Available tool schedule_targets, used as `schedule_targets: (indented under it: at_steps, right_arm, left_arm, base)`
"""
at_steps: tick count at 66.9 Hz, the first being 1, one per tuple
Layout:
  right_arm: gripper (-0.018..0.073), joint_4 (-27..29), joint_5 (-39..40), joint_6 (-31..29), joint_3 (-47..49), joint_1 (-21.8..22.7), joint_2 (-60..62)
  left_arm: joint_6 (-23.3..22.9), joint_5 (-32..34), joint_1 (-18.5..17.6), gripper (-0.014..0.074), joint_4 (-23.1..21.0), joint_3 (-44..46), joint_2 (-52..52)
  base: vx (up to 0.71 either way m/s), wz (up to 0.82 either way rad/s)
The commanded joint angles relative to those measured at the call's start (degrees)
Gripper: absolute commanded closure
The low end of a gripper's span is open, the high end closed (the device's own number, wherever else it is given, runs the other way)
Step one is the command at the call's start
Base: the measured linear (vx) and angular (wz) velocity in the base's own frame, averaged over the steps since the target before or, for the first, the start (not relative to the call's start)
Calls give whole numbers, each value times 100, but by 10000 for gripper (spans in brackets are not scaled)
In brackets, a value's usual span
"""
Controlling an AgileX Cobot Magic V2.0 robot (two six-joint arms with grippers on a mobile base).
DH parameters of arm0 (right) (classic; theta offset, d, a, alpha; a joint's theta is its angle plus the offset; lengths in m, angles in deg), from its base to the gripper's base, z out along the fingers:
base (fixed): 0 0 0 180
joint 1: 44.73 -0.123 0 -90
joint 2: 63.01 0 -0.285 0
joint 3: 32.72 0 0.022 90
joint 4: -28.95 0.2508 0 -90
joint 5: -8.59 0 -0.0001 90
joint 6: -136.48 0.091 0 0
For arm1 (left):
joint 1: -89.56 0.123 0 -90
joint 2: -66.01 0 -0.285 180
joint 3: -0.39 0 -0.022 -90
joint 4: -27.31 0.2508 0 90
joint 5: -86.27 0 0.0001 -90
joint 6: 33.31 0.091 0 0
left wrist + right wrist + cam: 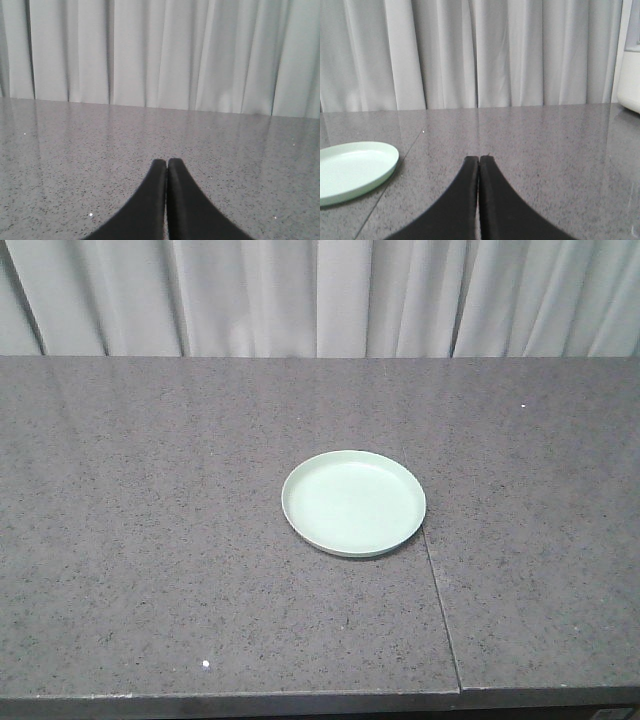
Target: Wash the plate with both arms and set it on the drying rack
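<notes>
Mint-green plate lies flat on the speckled bench, ahead-left of the right jaws and unseen from the left jaws, both pairs pressed shut and empty, so a closed-up nudge at that glossy low rim could skid it away.

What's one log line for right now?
round mint-green plate: flat on grey speckled stone counter, untouched | left fingers: shut, empty | right fingers: shut, empty
</notes>
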Motion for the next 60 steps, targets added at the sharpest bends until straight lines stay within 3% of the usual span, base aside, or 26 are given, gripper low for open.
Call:
schedule_targets:
  at_steps: [1, 28, 49, 60]
  right_arm:
    - [561, -108, 66, -114, 657, -16, -143]
    - [561, -190, -1427, -358, 2878, -16, -1840]
    - [556, -166, -3215, -549, 4326, -16, -3455]
    - [484, -108, -3855, -557, 4857, -16, -4293]
  left_arm:
    - [7, 432, -16, 603, -6, 157, -81]
    - [7, 432, -16, 603, -6, 157, -81]
    - [7, 432, -16, 603, -6, 157, -81]
    - [7, 432, -16, 603, -6, 157, -81]
  base:
    - [0, 0]
    - [0, 0]
    - [0, 0]
    - [0, 0]
